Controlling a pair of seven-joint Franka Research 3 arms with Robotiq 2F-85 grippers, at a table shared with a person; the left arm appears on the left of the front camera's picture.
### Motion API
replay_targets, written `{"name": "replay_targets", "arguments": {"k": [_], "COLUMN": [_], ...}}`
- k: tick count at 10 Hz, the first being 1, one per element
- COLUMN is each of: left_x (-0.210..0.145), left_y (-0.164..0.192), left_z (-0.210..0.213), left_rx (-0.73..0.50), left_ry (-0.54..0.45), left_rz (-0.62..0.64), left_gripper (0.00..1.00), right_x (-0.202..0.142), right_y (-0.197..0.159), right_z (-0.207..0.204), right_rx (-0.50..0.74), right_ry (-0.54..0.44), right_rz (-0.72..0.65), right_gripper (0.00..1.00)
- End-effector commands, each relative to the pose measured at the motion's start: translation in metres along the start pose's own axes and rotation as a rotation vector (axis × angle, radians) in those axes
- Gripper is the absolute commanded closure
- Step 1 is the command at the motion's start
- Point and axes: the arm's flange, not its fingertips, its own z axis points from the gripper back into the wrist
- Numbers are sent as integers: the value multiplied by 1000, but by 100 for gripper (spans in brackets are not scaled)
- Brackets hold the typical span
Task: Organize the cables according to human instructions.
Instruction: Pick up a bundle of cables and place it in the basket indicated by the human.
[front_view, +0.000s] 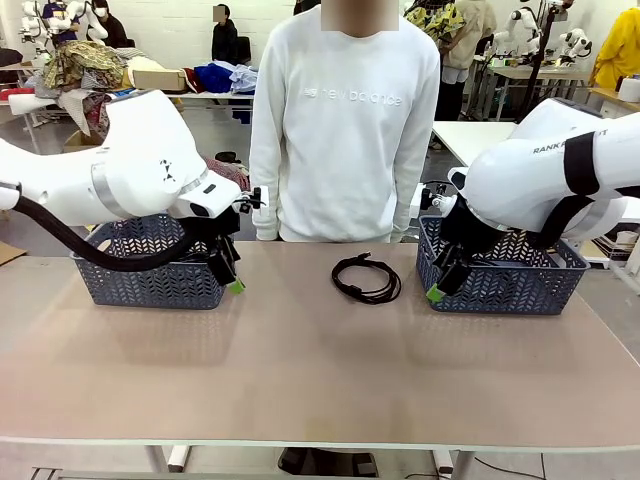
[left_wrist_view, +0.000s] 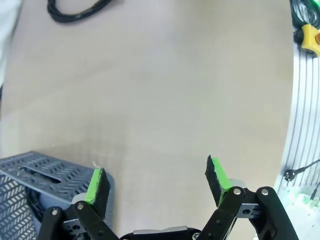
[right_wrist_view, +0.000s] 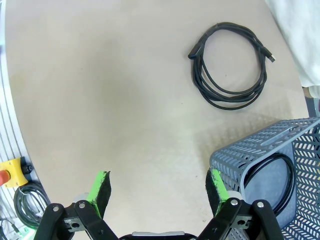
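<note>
Workshop room, other benches and clothing piles behind; tan table (front_view: 300, 370) in the foreground, shared with a person (front_view: 345, 120) in a white sweatshirt standing at the far edge, arms down, no gesture visible.

Left basket (front_view: 150, 270), blue-grey lattice: directly behind the left gripper (front_view: 232, 278), whose jaws stand wide apart and hold nothing. Dark cable visible through the lattice.

Right basket (right_wrist_view: 280, 165): touching or just beside one pad of the right gripper (right_wrist_view: 157, 192), also spread wide and empty. One coiled cable (right_wrist_view: 272, 175) lies inside.

Loose cable coil (right_wrist_view: 230, 65): on the bare tabletop, well ahead of the right gripper, between the two arms and somewhat nearer the right.

Handling judgement: the coil on the table is probably the next item. Which basket it goes to depends on the person's instruction, so wait for a clear gesture. Grip across the bundled loops rather than a single strand, away from the plug end, so the coil lifts whole.

Unclear: basket contents mostly hidden by walls and arms; cable count cannot be confirmed. The left wrist view crops the coil at its top edge.
</note>
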Motion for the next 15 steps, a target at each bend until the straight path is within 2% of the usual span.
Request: {"name": "replay_targets", "arguments": {"k": [1,2,15], "left_x": [-7,0,0], "left_y": [-8,0,0], "left_z": [-2,0,0], "left_rx": [1,0,0], "left_ry": [-26,0,0], "left_rz": [33,0,0], "left_gripper": [0,0,0], "right_x": [1,1,1], "right_y": [1,1,1], "right_z": [0,0,0], "right_rx": [-4,-4,-4], "right_ry": [0,0,0], "right_rz": [-1,-1,-1], "right_gripper": [0,0,0]}}
